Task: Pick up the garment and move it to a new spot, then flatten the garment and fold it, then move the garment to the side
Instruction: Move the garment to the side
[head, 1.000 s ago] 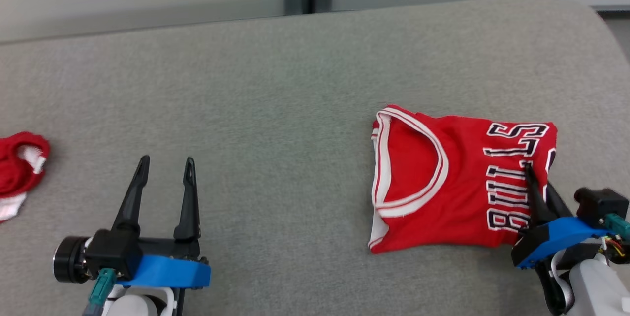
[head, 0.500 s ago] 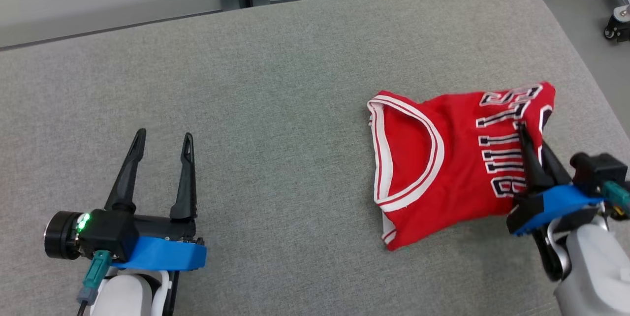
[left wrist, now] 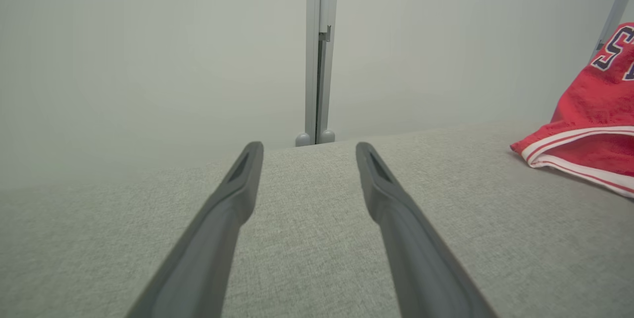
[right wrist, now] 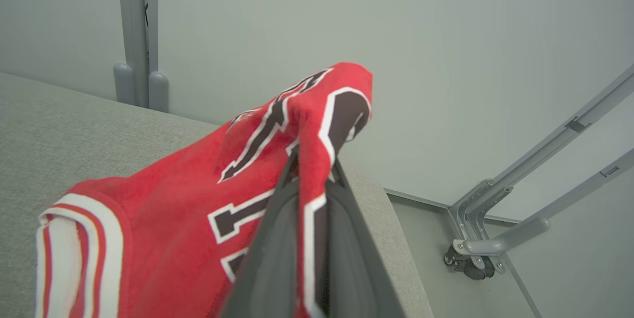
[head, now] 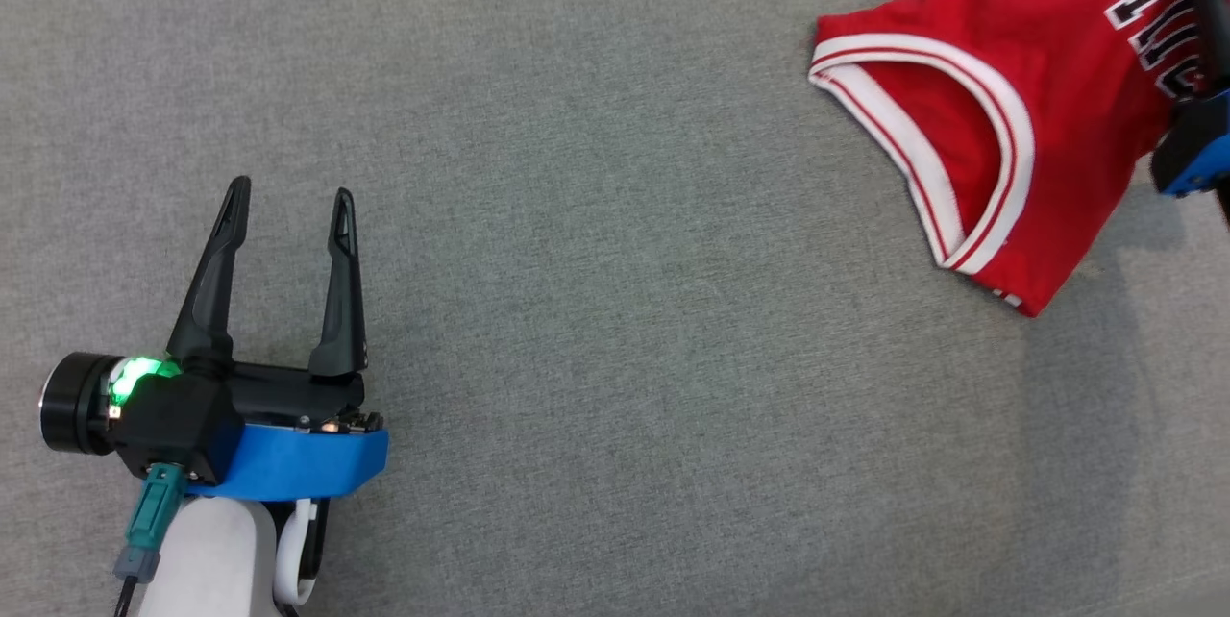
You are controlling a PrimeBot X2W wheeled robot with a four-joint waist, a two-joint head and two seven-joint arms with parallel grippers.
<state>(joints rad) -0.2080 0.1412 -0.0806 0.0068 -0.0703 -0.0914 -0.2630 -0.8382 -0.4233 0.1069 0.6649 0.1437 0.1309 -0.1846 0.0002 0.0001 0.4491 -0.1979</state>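
Pinching the lettered edge of the folded red garment (head: pixel 1047 60) between fingers closed tight on the cloth, the right gripper (right wrist: pixel 313 179) holds it raised near the worktop's (head: pixel 596 213) far right corner, probably to carry it aside. The white-trimmed end sags onto the surface. The left gripper (head: pixel 288 199) hovers toward the near left side, fingers spread and empty, seemingly kept clear.

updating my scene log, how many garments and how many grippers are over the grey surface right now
garments: 2, the red jersey and another red garment off to the left
grippers: 2, the left gripper open, the right gripper shut on the red jersey
total: 4
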